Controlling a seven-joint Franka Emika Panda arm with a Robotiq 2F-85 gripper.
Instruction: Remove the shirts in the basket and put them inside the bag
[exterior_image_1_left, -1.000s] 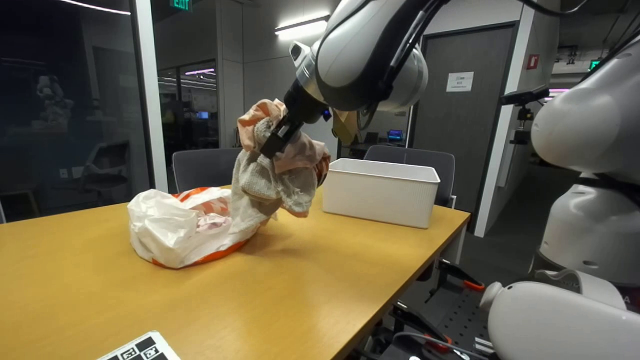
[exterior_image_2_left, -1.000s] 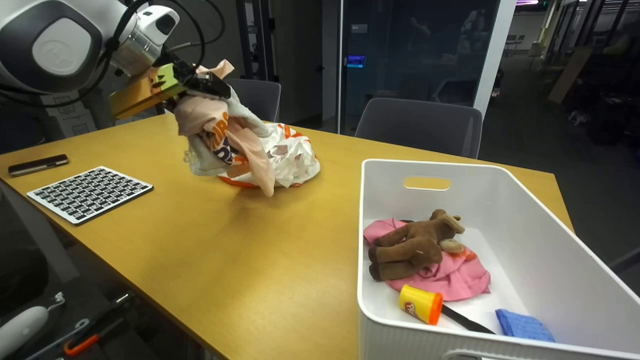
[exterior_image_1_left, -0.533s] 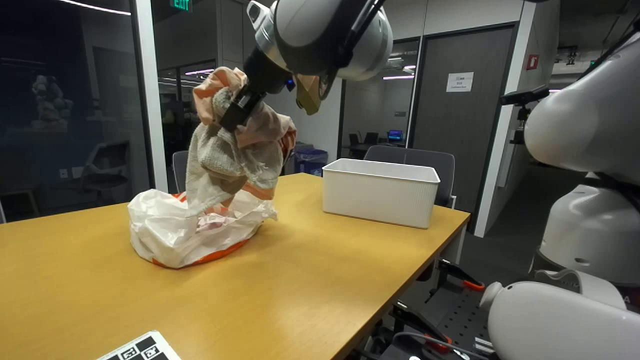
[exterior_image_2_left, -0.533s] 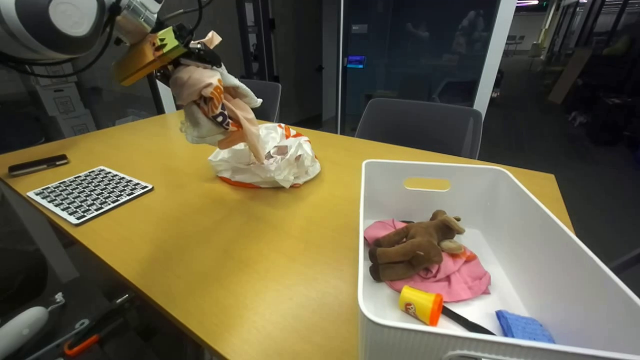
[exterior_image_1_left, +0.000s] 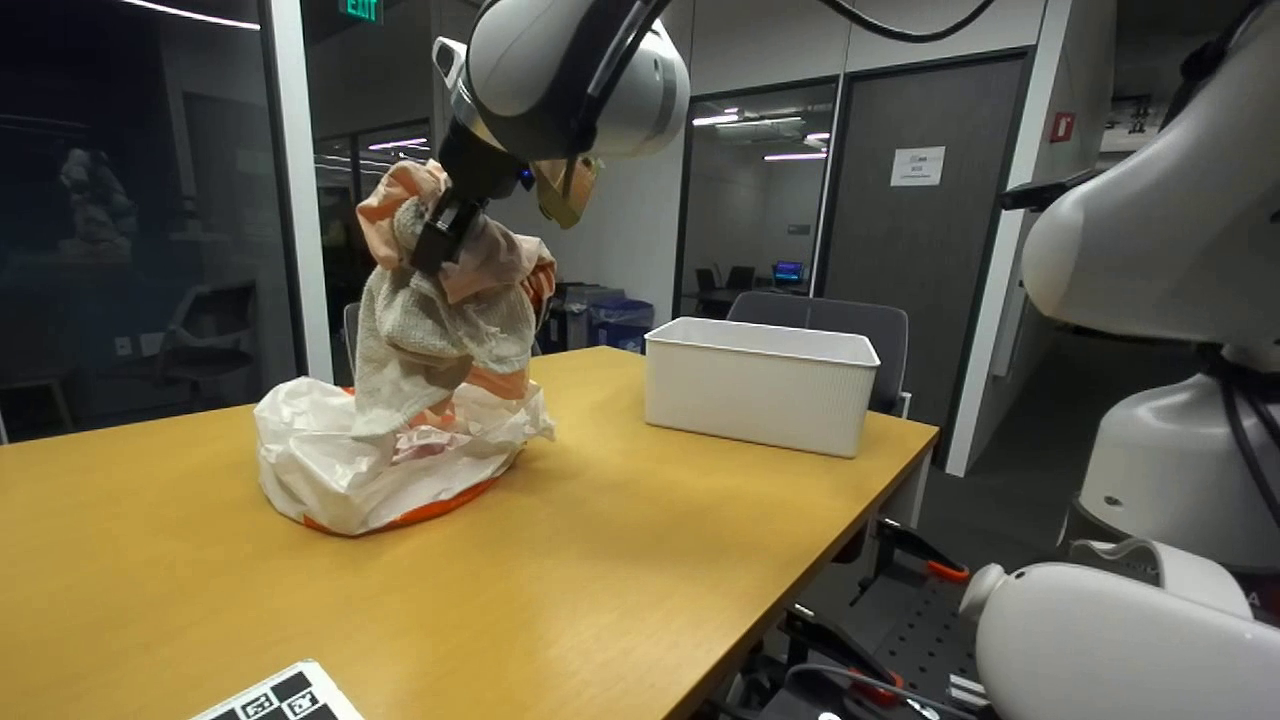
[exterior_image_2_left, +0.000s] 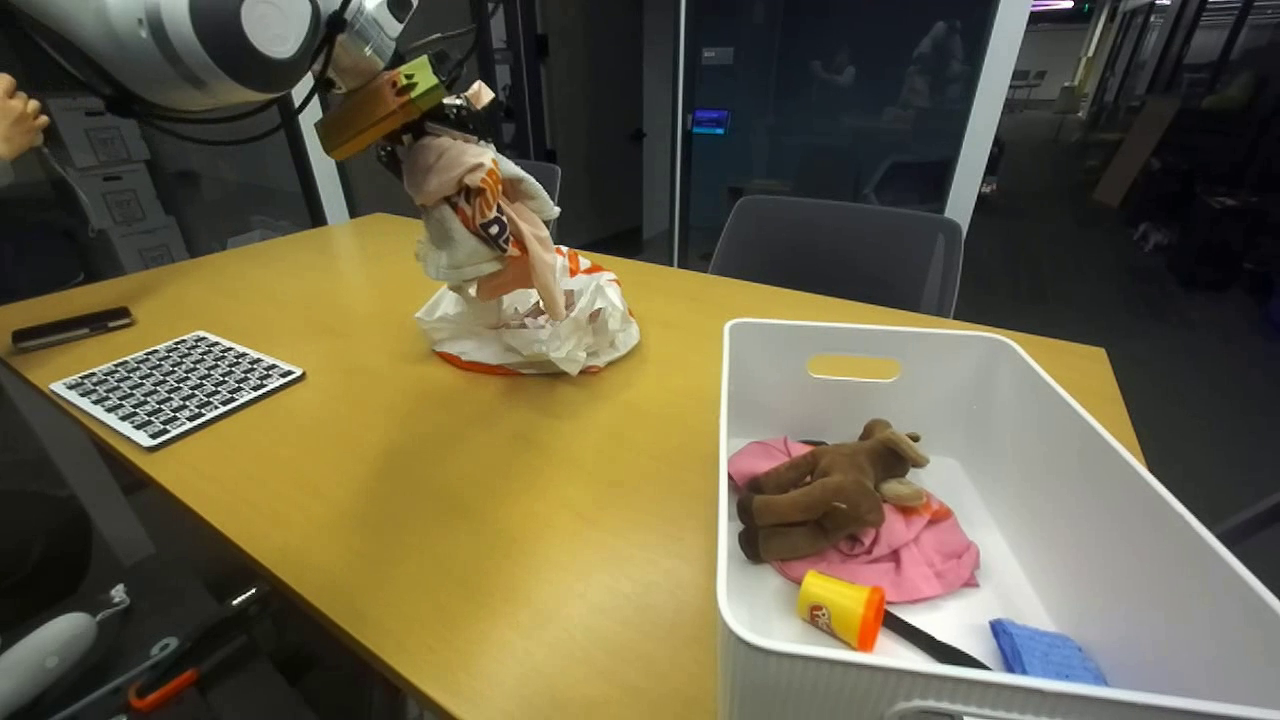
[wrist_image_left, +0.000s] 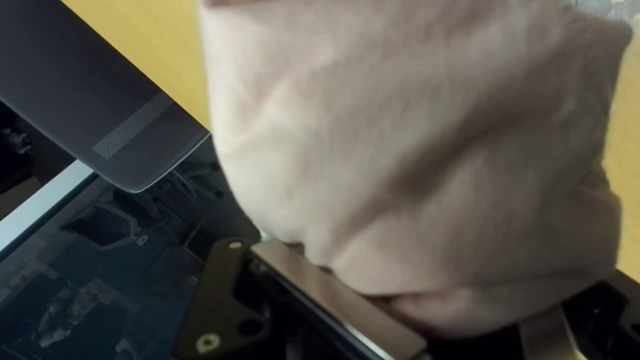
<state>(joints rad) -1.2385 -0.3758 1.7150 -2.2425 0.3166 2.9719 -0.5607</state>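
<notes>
- Wrist view: the jaws are clamped on the peach shirt (wrist_image_left: 410, 150), which bulges beyond them and hides the drop spot; steer by the exterior views instead.
- Bunched with it hangs a pale knobbly cloth (exterior_image_1_left: 395, 340) — part of the same garment or a second one, I cannot tell. Treat both as a single load.
- In both exterior views the load hangs over the plastic bag (exterior_image_1_left: 320, 465), slumped on the desk (exterior_image_2_left: 470, 480) near the edge where the chair (exterior_image_2_left: 840, 255) stands. It seems to favour the bag's side away from that edge, so ease a little toward the chair before lowering.
- Go down slowly — loose tails overlap the mouth, though whether they reach inside is unclear. A hem snagged on the thin rim could drag the bag along.
- Part the jaws only once most of the cloth is below the rim, then rise straight, watching that nothing clings.
- Next, the basket (exterior_image_1_left: 760, 395), by a corner of the desk, probably needs another visit: the pink cloth (exterior_image_2_left: 925, 560) in it looks like one more shirt, and the plush toy (exterior_image_2_left: 840, 490) lying on it would have to be shifted first.
</notes>
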